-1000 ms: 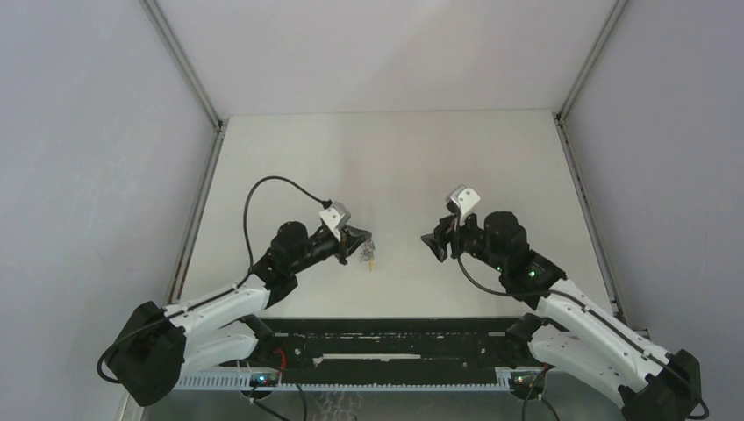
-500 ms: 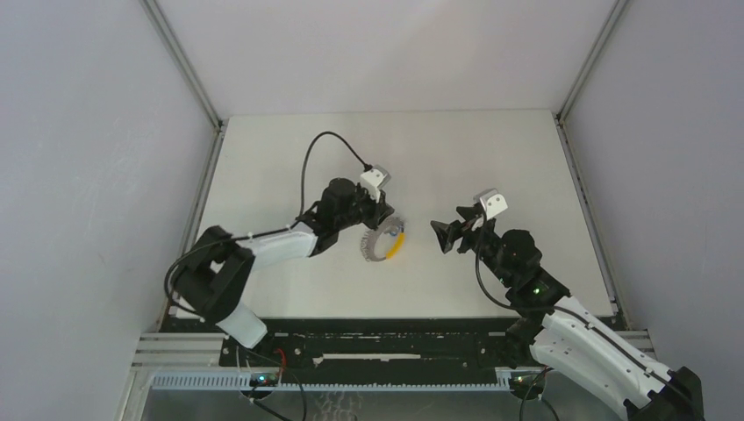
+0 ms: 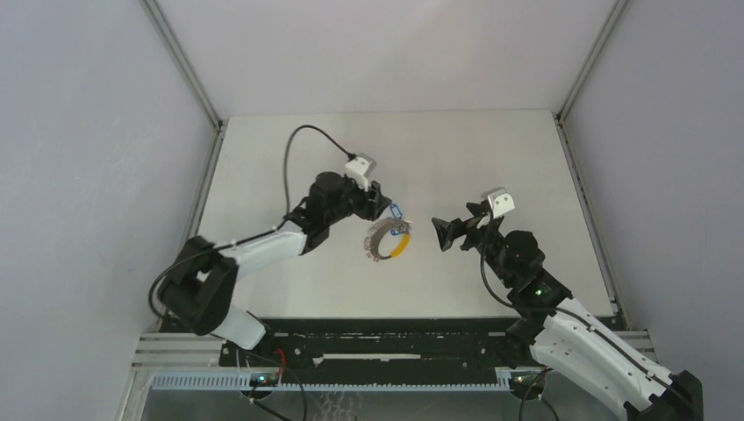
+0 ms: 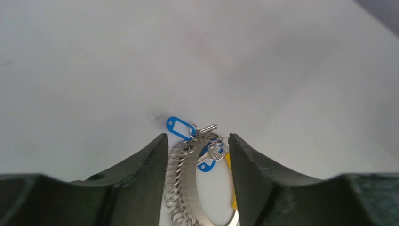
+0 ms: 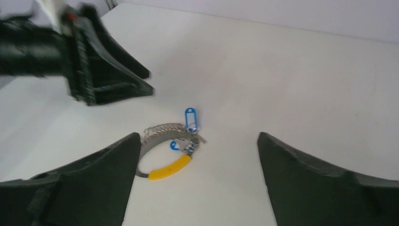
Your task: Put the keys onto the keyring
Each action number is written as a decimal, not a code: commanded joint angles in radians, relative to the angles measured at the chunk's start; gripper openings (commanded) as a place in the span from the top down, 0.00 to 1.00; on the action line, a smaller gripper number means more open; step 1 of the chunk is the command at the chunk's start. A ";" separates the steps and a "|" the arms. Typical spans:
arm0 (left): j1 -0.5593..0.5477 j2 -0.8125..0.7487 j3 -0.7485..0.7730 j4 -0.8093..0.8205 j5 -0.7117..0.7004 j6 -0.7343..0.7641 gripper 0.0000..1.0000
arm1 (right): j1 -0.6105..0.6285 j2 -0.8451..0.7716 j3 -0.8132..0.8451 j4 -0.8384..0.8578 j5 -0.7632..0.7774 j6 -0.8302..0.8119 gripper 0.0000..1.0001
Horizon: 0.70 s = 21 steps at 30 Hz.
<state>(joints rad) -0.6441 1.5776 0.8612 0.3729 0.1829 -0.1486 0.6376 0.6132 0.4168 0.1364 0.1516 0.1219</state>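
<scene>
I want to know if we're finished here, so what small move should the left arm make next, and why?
Probably lift the left claw straight up and away. Its jaws stand open well clear of the jagged silvery metal keyring with the yellow section, which lies ungripped on the white table, and the tiny blue-headed keys appear to hang on it.

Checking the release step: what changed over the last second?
The left arm swung out from near its base, carrying the keyring to mid-table. The left hand then opened and let it go. It now lies on the table, the keys bunched at one end. The right hand opened a bit wider. It barely shifted and stays pointed at the ring.
</scene>
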 commanded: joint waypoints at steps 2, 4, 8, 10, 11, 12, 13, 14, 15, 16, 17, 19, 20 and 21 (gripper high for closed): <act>0.077 -0.286 -0.155 0.042 -0.035 -0.081 0.36 | -0.010 -0.067 0.020 -0.053 0.032 0.041 0.00; 0.091 -0.396 -0.223 0.021 -0.080 -0.086 0.07 | -0.012 -0.112 0.020 -0.091 0.037 0.041 0.00; 0.122 -0.642 -0.333 -0.076 -0.183 -0.107 0.00 | -0.015 -0.205 0.020 -0.187 0.074 0.050 0.00; 0.129 -0.773 -0.367 -0.152 -0.240 -0.125 0.00 | -0.015 -0.245 0.027 -0.237 0.102 0.070 0.00; 0.129 -0.840 -0.380 -0.204 -0.271 -0.138 0.00 | -0.015 -0.266 0.034 -0.263 0.108 0.073 0.00; 0.129 -0.930 -0.391 -0.249 -0.297 -0.150 0.00 | -0.015 -0.288 0.039 -0.290 0.112 0.076 0.00; 0.129 -0.990 -0.402 -0.290 -0.319 -0.160 0.00 | -0.015 -0.309 0.043 -0.308 0.114 0.083 0.00; 0.129 -1.058 -0.410 -0.329 -0.338 -0.174 0.00 | -0.015 -0.332 0.048 -0.325 0.114 0.088 0.00; 0.129 -1.120 -0.417 -0.368 -0.361 -0.189 0.00 | -0.015 -0.353 0.049 -0.337 0.111 0.090 0.00; 0.129 -1.178 -0.422 -0.402 -0.374 -0.203 0.00 | -0.015 -0.375 0.050 -0.350 0.115 0.092 0.00; 0.129 -1.238 -0.426 -0.438 -0.381 -0.215 0.00 | -0.014 -0.395 0.054 -0.366 0.125 0.099 0.00; 0.129 -1.348 -0.427 -0.508 -0.395 -0.232 0.00 | -0.015 -0.424 0.069 -0.408 0.128 0.103 0.00; 0.129 -1.397 -0.423 -0.546 -0.406 -0.239 0.00 | -0.015 -0.433 0.081 -0.430 0.124 0.100 0.00; 0.129 -1.440 -0.417 -0.580 -0.415 -0.246 0.00 | -0.015 -0.440 0.092 -0.451 0.123 0.099 0.00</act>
<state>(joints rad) -0.5209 0.2741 0.4545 -0.0177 -0.1577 -0.3328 0.6281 0.2096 0.4301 -0.2260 0.2554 0.1963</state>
